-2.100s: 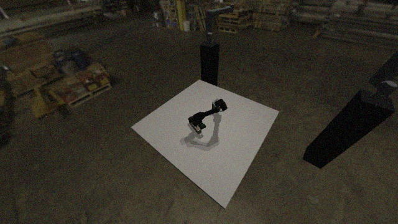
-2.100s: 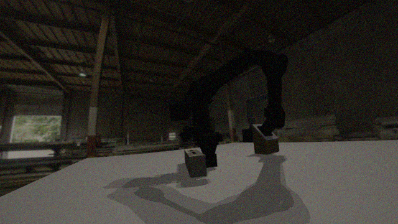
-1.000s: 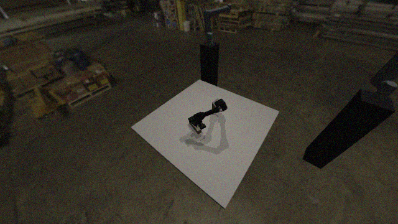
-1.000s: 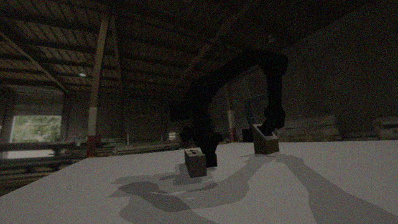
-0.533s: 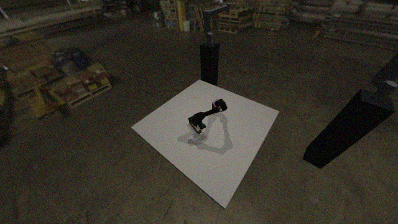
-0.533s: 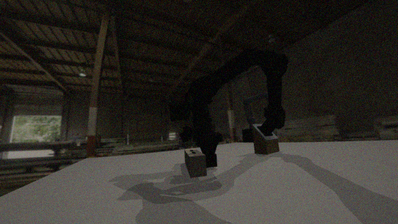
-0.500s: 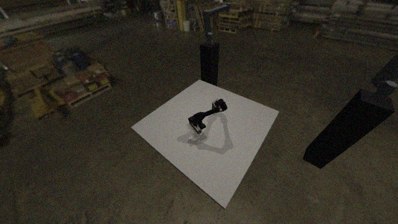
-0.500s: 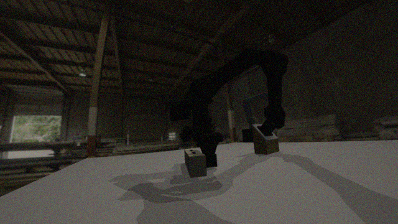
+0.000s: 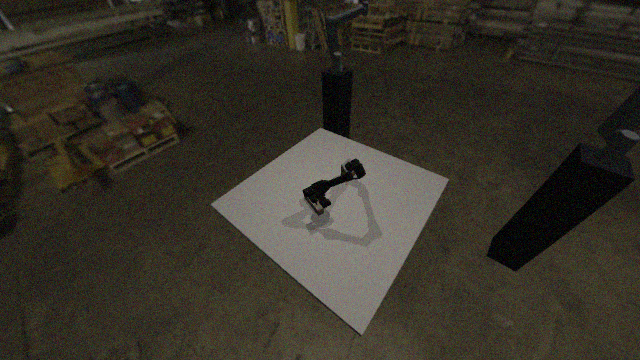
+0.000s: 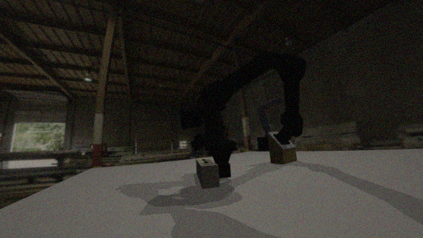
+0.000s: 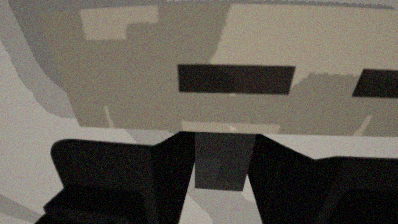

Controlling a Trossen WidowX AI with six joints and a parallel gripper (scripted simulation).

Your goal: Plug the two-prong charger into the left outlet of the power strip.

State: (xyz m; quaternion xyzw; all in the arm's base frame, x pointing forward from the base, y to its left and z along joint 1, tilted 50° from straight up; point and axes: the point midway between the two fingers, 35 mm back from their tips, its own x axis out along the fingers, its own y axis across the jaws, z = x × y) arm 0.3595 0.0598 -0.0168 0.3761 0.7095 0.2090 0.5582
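Observation:
My gripper (image 11: pixel 219 130) (image 10: pixel 225 170) is shut on the dark grey charger (image 11: pixel 221 170), which fills the space between the two black fingers in the wrist view. The beige power strip (image 11: pixel 140 75) (image 10: pixel 209 176) lies just beyond the fingertips, with its near long edge right at the charger's upper end. One dark outlet slot (image 11: pixel 235 79) is ahead of the charger, slightly right of it; a second dark slot (image 11: pixel 377 83) is cut off by the right edge of the view. In the exterior view the fingertips are close beside the strip. The prongs are hidden, and contact with the strip cannot be told.
The strip stands on a pale square table top (image 9: pixel 385 270) (image 10: pixel 99 211). A brown box with a pale top (image 10: pixel 283 157) is at the arm's other end. The arm (image 10: pixel 244 71) arches between them and casts broad shadows. Black pillars (image 9: pixel 337 102) (image 9: pixel 555 210) stand off the table.

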